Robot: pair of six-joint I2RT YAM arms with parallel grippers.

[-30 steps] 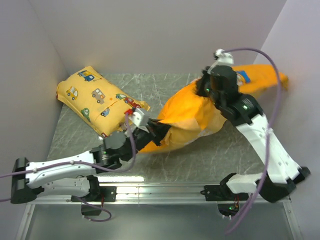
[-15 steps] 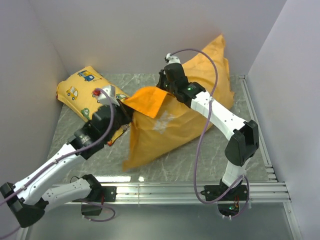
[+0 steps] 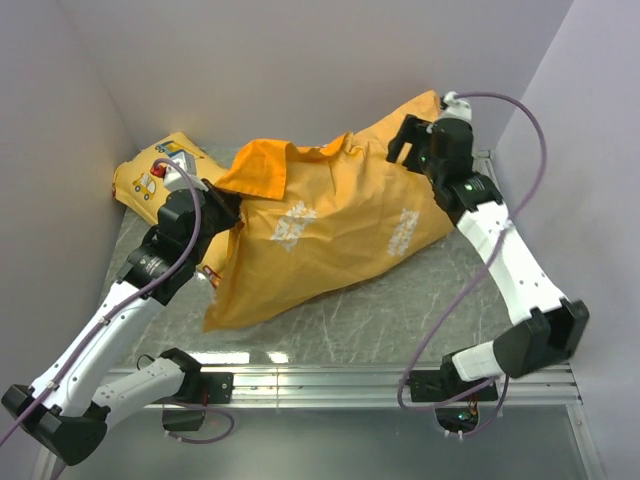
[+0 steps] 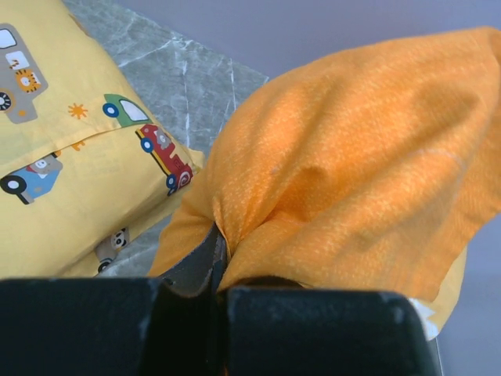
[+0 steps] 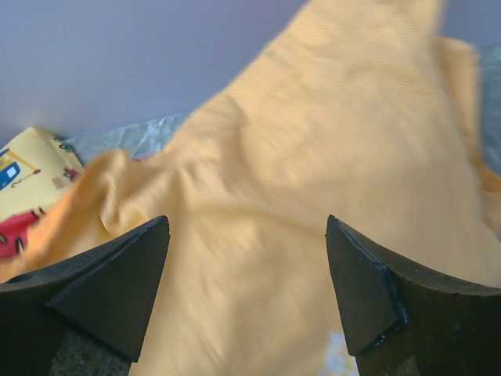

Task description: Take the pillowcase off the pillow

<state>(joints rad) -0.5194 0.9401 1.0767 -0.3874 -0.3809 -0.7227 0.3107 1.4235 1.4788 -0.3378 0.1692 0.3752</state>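
— Where is the large orange cloth pillowcase (image 3: 330, 235) seen?

— It is spread slantwise over the grey marbled table (image 3: 420, 315), from the near left to the far right, where its end is raised against the pale back wall (image 3: 300, 70). One flap is folded over at the far left. The cover is seen limp and white patterns are shown on it in the top view, so the pillow, the yellow cushion, is judged to be already drawn out.

— And the grippers?

— The left gripper (image 4: 219, 254) is clamped on a fold of the orange cloth at its left edge, just beside the small yellow cushion printed with little vehicles (image 4: 63, 157). The right gripper (image 5: 246, 231) is held with its fingers wide apart at the raised far end. Nothing is pinched there, and whether the cloth is touched cannot be told.

— How is the cover expected to handle?

— It is judged light, limp and apt to bunch or slide, being empty. A hold is best taken on a hem or a corner, with the cloth gathered double. Which end is open cannot be told.

— The count?

— One pillowcase, one cushion and two grippers are counted.
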